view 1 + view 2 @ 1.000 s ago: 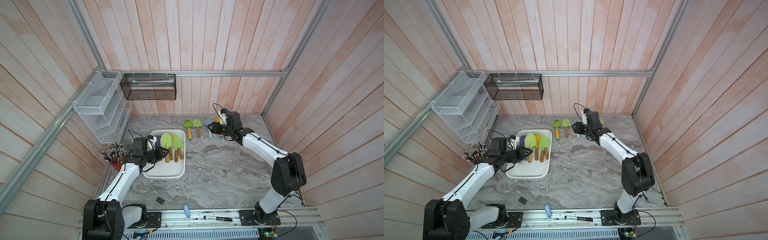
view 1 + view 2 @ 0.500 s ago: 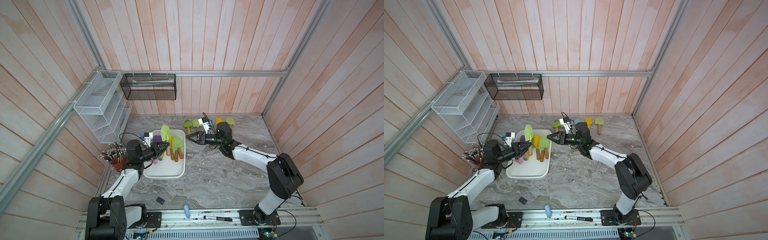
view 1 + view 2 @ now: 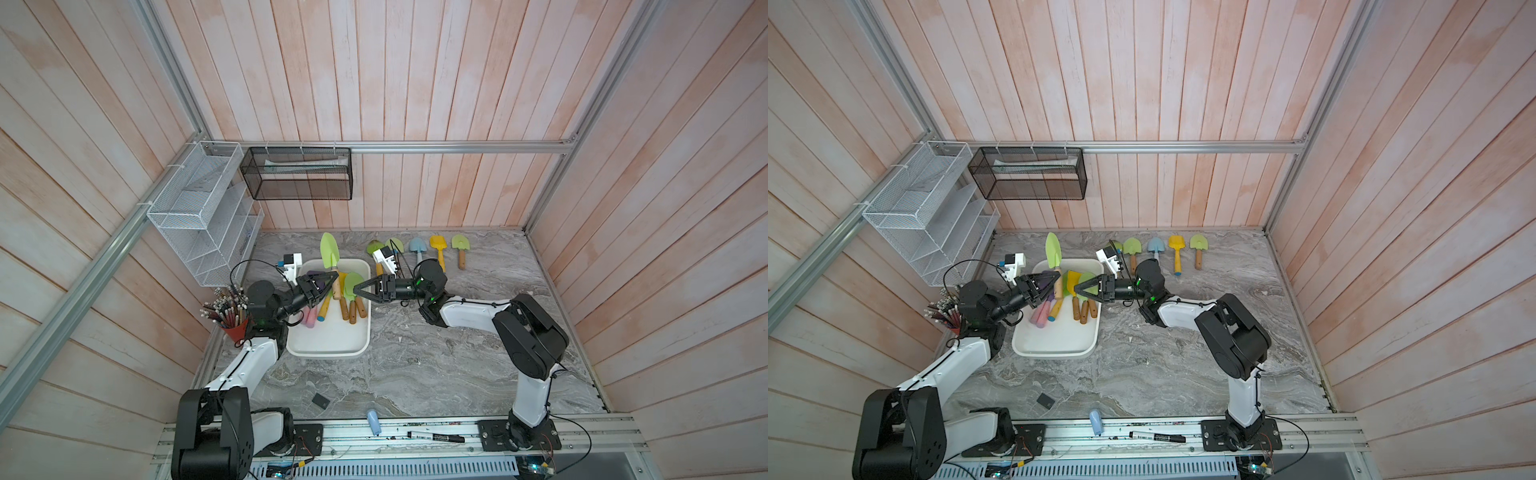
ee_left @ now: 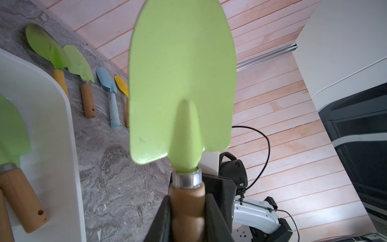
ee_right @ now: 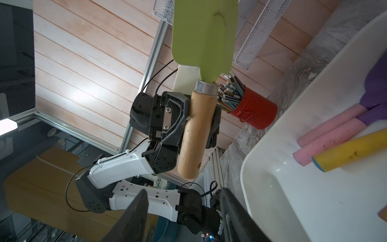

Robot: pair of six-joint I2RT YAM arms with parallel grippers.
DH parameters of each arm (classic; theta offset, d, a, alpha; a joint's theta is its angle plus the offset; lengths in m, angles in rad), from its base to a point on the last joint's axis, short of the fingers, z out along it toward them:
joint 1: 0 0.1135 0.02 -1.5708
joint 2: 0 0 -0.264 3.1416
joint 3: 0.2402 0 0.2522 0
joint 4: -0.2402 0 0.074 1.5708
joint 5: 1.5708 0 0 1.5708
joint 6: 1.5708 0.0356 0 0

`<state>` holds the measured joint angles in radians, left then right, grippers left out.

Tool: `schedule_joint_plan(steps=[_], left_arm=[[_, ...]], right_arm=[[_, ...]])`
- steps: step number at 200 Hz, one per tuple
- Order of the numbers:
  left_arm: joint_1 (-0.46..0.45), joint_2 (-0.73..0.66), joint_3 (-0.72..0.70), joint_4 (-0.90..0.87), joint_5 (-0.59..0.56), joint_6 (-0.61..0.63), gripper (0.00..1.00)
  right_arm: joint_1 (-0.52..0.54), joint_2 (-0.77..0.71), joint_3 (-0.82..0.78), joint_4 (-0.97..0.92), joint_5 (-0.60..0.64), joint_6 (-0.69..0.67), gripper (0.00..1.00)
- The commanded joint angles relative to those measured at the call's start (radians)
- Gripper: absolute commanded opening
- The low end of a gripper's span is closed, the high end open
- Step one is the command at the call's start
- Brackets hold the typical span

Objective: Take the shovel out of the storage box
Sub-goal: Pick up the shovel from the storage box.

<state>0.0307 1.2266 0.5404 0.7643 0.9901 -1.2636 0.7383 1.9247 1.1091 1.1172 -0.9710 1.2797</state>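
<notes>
Both up: left gripper [image 4: 187, 209] clamped on shovel [image 4: 180, 83], raised out of storage box [image 3: 332, 336]; my right gripper [image 5: 183, 189], jaws apart, must center on handle.

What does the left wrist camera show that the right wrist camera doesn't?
Left wrist only: a row of shovels on the table, including a blue shovel. Right wrist only: a red pencil cup, pink handles in the box, and a wire rack. Both: the green shovel clamped by its wooden handle in the left gripper, and the white box.
</notes>
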Motion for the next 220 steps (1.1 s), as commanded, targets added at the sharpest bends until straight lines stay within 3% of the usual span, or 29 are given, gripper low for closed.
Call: schedule_joint_plan(steps=[1, 102, 146, 220], left_arm=[[0.005, 0.01, -0.01, 0.077, 0.018, -0.032, 0.1], [0.002, 0.028, -0.013, 0.13, 0.024, -0.065, 0.11], [-0.002, 0.037, -0.019, 0.156, 0.024, -0.077, 0.11], [-0.005, 0.035, -0.028, 0.162, 0.021, -0.084, 0.11]], right_arm=[[0.016, 0.047, 0.05, 0.164, -0.046, 0.089, 0.57], [0.062, 0.172, 0.182, 0.252, -0.078, 0.202, 0.55], [0.078, 0.223, 0.223, 0.343, -0.084, 0.288, 0.51], [0.082, 0.247, 0.249, 0.357, -0.078, 0.301, 0.41]])
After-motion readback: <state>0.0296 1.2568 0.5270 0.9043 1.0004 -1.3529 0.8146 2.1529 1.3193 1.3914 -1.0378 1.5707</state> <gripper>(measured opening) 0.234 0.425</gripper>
